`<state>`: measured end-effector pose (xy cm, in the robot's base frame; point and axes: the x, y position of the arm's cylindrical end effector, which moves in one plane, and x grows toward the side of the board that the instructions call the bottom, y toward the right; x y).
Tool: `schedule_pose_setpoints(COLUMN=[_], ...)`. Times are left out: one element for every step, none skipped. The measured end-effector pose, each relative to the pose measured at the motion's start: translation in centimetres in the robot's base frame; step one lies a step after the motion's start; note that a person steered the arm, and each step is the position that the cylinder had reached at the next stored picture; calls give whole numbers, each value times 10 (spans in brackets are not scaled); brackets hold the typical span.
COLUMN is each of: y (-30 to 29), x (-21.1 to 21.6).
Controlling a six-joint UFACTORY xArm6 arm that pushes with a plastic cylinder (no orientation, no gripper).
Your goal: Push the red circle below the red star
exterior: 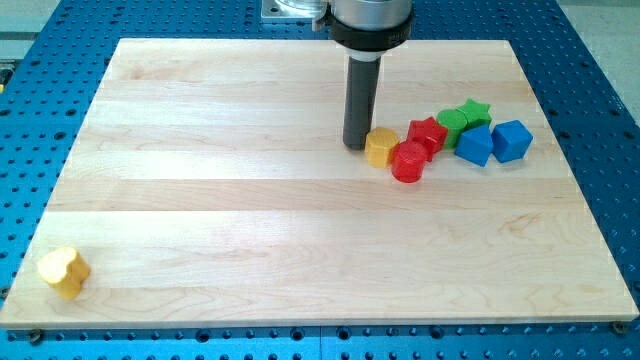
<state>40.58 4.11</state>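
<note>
The red circle (408, 161) lies right of the board's middle, touching the red star (427, 133) at the star's lower left. A yellow block (381, 146) touches the red circle's left side. My tip (354, 146) is at the end of the dark rod, just left of the yellow block and close to it, about 50 px left of the red circle.
A green star (472, 111) and a green block (452, 124) sit right of the red star. Two blue blocks (475, 145) (511, 140) lie further right. A yellow heart-shaped block (64, 270) is at the board's bottom left. The wooden board (250, 200) rests on a blue perforated table.
</note>
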Motion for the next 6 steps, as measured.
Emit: schedule_pose_setpoints(y=[-5, 37, 78, 60, 19, -76], x=[46, 54, 55, 73, 131, 180])
